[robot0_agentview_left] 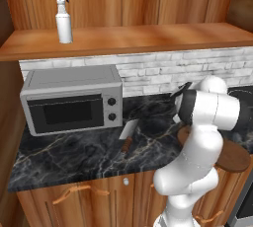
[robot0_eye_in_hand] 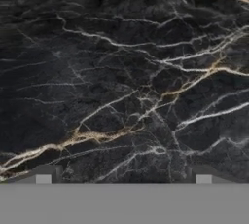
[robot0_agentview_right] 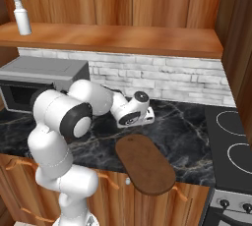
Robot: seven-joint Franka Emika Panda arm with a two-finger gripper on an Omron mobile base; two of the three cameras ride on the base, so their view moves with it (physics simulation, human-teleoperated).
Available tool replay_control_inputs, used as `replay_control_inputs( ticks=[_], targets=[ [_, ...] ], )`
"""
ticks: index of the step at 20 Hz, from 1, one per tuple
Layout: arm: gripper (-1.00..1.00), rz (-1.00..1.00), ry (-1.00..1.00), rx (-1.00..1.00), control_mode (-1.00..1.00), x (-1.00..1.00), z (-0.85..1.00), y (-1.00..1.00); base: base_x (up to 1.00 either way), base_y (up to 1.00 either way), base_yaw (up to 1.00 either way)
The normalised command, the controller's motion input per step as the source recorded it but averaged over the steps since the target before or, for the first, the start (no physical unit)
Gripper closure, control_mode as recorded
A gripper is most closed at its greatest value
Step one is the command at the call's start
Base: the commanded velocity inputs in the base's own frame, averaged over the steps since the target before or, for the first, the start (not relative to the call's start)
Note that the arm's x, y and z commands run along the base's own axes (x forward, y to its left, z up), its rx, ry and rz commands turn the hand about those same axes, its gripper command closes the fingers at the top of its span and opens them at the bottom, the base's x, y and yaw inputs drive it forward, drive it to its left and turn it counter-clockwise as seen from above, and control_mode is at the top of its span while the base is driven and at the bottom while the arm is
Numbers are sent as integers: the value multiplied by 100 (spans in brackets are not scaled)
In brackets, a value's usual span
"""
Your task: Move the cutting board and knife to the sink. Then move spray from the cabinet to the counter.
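We see the gripper [robot0_eye_in_hand: 124, 177] spread wide and holding nothing, its tips hovering over bare black marble table [robot0_eye_in_hand: 121, 72]. The cutting board [robot0_agentview_right: 145, 163] lies at the table's front edge, overhanging it slightly, while the knife [robot0_agentview_left: 127, 136] rests on the table just in front of the microwave [robot0_agentview_left: 71, 100], apart from the board. The spray bottle [robot0_agentview_left: 63, 16] stands upright on the open wooden cabinet shelf [robot0_agentview_left: 148, 38] above the microwave.
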Motion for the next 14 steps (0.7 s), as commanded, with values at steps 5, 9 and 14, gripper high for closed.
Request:
replay_control_inputs(
  ticks=[5, 9, 14],
  targets=[
    [-100, -10, -4, 0, -100, -33, 31, 0, 0, 0, 0],
    [-100, -15, -5, 0, -100, -30, 36, 0, 0, 0, 0],
    [-100, -18, -2, 0, -100, -29, 49, 0, 0, 0, 0]
  ],
)
